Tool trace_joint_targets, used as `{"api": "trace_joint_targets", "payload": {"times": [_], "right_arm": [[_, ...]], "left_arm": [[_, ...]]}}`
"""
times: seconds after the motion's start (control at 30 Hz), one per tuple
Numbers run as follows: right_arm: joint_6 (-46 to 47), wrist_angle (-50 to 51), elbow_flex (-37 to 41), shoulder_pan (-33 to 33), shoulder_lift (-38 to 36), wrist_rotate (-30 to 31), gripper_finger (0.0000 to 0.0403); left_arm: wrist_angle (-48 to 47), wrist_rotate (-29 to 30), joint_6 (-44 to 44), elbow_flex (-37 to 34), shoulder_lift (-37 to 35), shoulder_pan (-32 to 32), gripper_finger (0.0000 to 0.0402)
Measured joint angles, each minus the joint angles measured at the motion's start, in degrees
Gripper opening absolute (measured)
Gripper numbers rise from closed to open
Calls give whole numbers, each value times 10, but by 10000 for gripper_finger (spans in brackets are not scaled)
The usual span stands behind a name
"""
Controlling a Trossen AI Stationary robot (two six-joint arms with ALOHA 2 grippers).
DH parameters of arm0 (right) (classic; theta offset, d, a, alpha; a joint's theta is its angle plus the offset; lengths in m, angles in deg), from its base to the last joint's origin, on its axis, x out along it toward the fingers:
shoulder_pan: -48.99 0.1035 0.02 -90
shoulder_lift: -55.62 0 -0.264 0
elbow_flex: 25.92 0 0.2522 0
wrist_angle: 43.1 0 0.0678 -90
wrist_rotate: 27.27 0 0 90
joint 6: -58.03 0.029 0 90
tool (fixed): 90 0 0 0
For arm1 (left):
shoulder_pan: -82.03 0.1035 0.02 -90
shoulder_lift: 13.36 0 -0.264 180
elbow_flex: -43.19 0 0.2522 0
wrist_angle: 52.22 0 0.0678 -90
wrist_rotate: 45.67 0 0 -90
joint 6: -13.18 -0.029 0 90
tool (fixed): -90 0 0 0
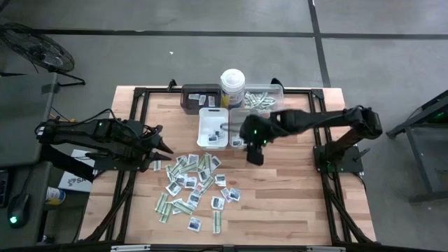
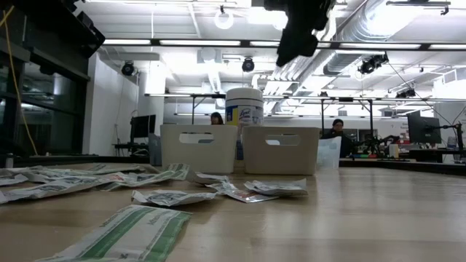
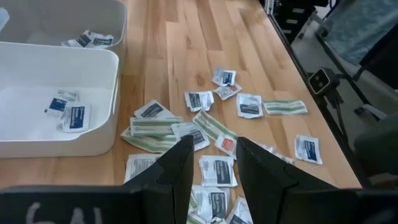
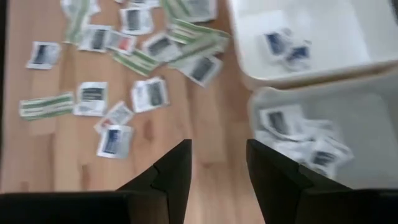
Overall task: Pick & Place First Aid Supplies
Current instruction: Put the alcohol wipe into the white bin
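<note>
Packets overlapped on the table, too many to count.
Left gripper [image 1: 166, 150] and right gripper [image 1: 255, 156] each stood part-open and empty; four trays [image 1: 212, 127] were visible, one canister [image 1: 232, 87].

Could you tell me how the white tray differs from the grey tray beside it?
The white tray looks opaque white and holds only a few sachets; the grey tray beside it looks duller and holds a fuller heap. Both are rectangular, open-topped and sit side by side on the table.

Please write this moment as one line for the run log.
left gripper: open, empty, over packets | right gripper: open, empty, near grey tray
</note>
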State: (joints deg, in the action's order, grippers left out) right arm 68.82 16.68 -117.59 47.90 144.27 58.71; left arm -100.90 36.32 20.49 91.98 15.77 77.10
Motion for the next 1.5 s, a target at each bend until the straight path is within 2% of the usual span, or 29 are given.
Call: {"api": "trace_joint_targets", "payload": {"times": [0.27, 0.47, 0.63, 0.8, 1.0, 1.27, 1.5], "right_arm": [[50, -56, 0, 114, 42, 41, 146], [92, -79, 0, 175, 97, 61, 146], [133, -107, 0, 204, 143, 49, 145], [172, -138, 0, 221, 194, 11, 142], [287, -136, 0, 226, 233, 29, 142], [405, -137, 0, 231, 235, 96, 142], [651, -108, 0, 232, 235, 91, 142]], "left_arm": [[-1, -1, 0, 0, 0, 0, 119], [-6, -1, 0, 0, 0, 0, 119], [-17, -1, 0, 0, 0, 0, 119], [-17, 0, 0, 0, 0, 0, 119], [-17, 0, 0, 0, 0, 0, 119], [-27, 0, -10, 0, 0, 0, 119], [-26, 0, -15, 0, 0, 0, 119]]}}
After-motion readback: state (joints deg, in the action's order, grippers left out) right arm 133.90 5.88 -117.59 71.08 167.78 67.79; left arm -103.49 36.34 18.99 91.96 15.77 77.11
